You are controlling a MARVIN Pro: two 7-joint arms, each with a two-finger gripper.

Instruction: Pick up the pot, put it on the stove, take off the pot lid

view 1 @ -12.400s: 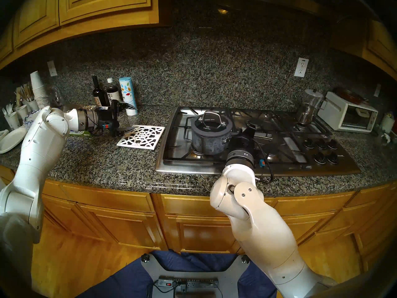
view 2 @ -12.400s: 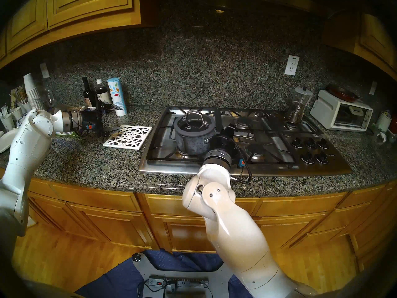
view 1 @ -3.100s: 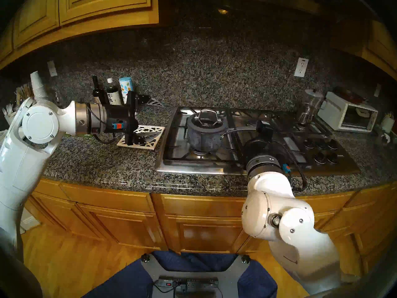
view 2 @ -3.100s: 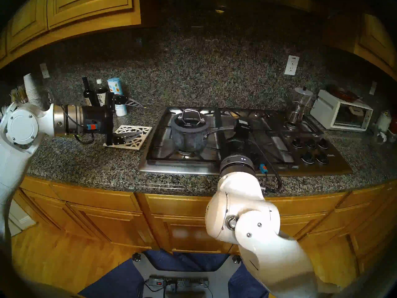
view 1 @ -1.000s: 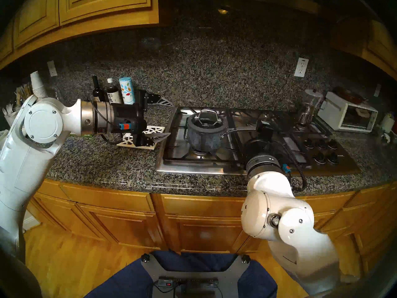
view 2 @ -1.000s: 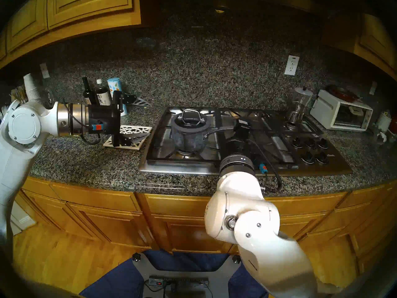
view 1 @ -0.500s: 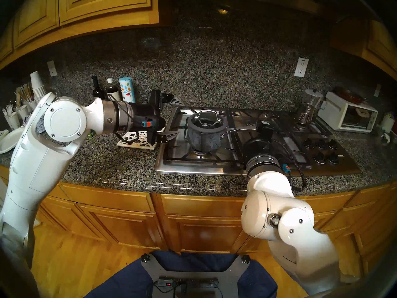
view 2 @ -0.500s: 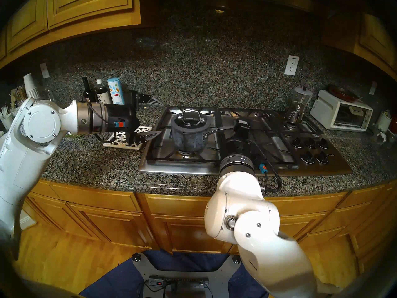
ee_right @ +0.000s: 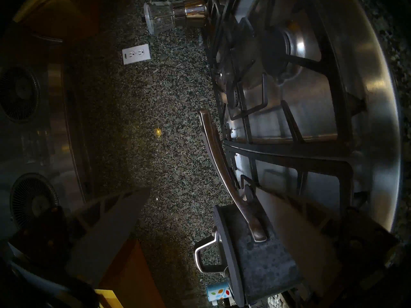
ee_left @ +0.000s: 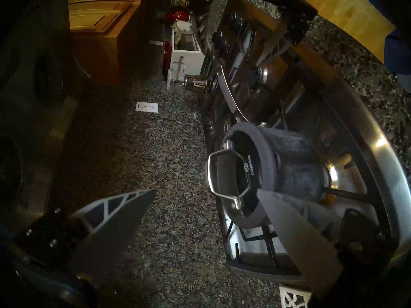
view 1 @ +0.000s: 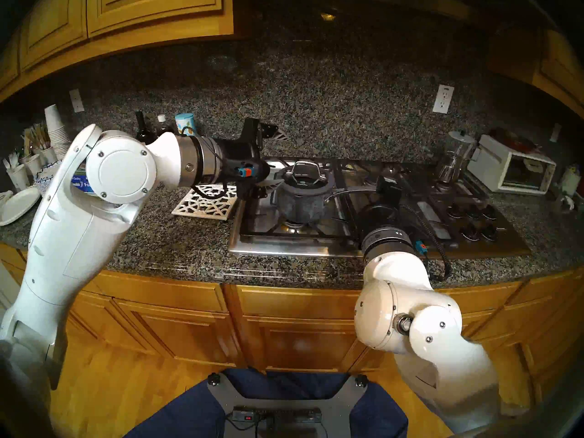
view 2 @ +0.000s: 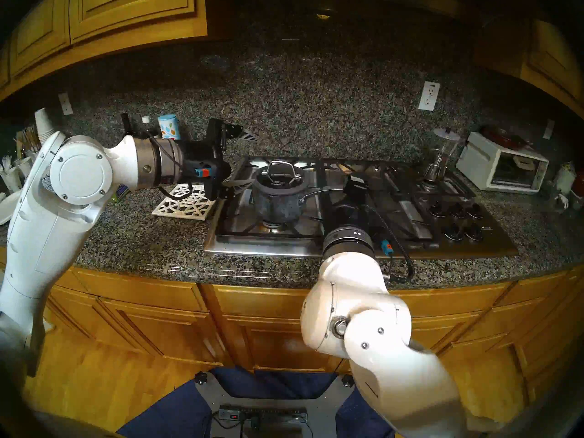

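The dark-grey pot [view 1: 300, 205] stands on the front-left burner of the stove [view 1: 294, 249], its silver handle [view 1: 350, 191] pointing right. The pot lid [view 1: 305, 183] sits on it, loop handle [ee_left: 213, 167] up. My left gripper [view 1: 278, 159] is open just left of the lid, with one finger above lid height and one finger [ee_left: 289, 223] at the lid's rim. It holds nothing. My right gripper [ee_right: 204, 189] is open around the far end of the pot's handle [ee_right: 213, 156] without touching it. Its fingers are hidden behind the wrist in the head views.
A white lattice trivet [view 1: 205, 203] lies on the counter left of the stove. Bottles and a canister [view 1: 185, 121] stand behind my left arm. A coffee maker [view 1: 455, 156] sits on the back-right burner, with a toaster oven [view 1: 512, 172] beyond it. Black knobs [view 1: 474, 219] are at the stove's right.
My left arm has swung right and up from over the trivet to the pot's left side, staying open. The right arm has moved a little and its gripper has opened; the pot is still on the same burner.
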